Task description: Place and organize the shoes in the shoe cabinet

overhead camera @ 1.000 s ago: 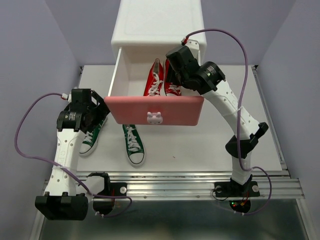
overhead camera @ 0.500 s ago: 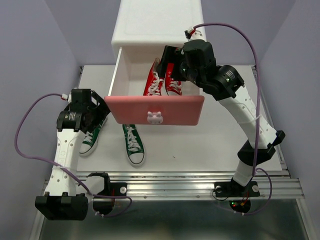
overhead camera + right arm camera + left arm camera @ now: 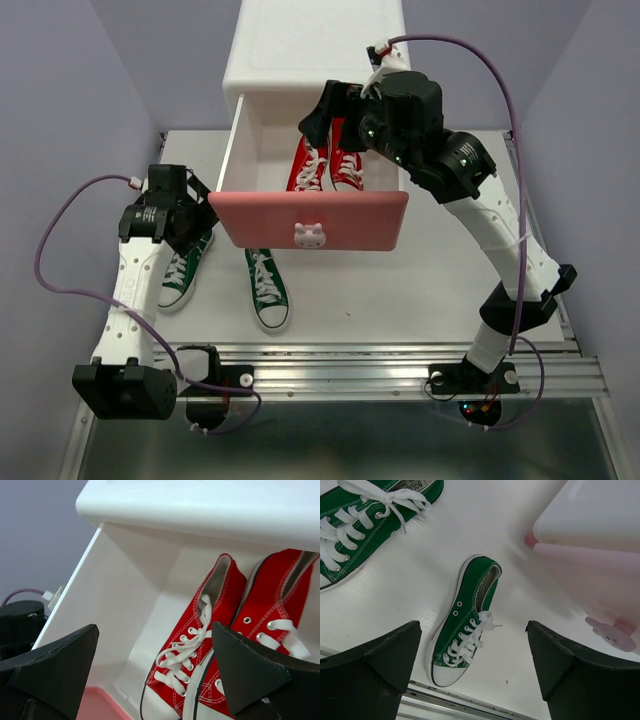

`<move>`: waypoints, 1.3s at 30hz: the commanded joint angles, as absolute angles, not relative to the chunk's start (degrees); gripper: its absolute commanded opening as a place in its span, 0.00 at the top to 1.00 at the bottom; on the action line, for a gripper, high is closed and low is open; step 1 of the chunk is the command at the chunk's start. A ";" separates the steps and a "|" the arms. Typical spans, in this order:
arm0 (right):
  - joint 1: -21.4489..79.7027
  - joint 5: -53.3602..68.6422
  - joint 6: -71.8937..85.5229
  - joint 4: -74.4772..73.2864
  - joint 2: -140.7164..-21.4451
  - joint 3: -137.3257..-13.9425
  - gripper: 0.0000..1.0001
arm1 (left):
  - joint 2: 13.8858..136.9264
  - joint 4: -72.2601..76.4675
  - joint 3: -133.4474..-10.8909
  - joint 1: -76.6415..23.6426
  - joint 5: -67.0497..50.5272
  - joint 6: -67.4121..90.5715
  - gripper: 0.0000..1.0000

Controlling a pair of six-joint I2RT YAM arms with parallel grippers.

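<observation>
soft, even light falls from overhead, and the top view is bright and sharp throughout. the top of the shoe cabinet (image 3: 320, 45) is nearly washed out to plain white, and the drawer (image 3: 350, 215) casts only a faint, diffuse shadow on the table (image 3: 440, 290). in the left wrist view a green shoe (image 3: 465, 625) is crisp, while the drawer at right is smeared. the left fingers (image 3: 370, 675) and right fingers (image 3: 45, 670) show as dark, underexposed shapes, and the right-hand red shoe (image 3: 280, 610) is slightly blurred.
</observation>
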State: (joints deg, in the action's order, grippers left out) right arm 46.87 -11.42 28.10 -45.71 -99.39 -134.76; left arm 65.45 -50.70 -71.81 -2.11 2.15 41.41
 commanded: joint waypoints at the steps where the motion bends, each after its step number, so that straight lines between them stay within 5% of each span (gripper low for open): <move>1: 47.11 -0.44 28.65 -46.04 -104.04 -137.62 0.00 | 65.22 -50.27 -74.44 -1.76 2.20 39.99 0.01; 14: 47.11 -23.27 33.47 -74.79 -114.78 -148.01 0.00 | 65.04 -51.06 -73.83 -1.76 3.07 39.55 0.01; 23: 47.11 -31.20 31.30 -73.31 -114.79 -148.89 0.00 | 65.22 -51.24 -74.18 -1.76 3.52 39.37 0.01; 27: 47.11 -24.45 25.06 -62.16 -111.36 -142.04 0.00 | 65.21 -51.33 -73.74 -1.76 3.52 39.73 0.01; 30: 47.11 -21.53 24.43 -60.47 -112.58 -142.29 0.12 | 64.87 -51.33 -73.39 -1.76 3.60 40.08 0.01; 35: 47.11 -24.86 22.85 -67.58 -118.29 -146.77 0.16 | 64.07 -51.76 -72.95 -1.76 3.95 40.43 0.01; 39: 47.11 -26.81 22.94 -68.92 -117.52 -143.89 0.50 | 63.29 -52.64 -72.60 -1.76 4.48 40.34 0.01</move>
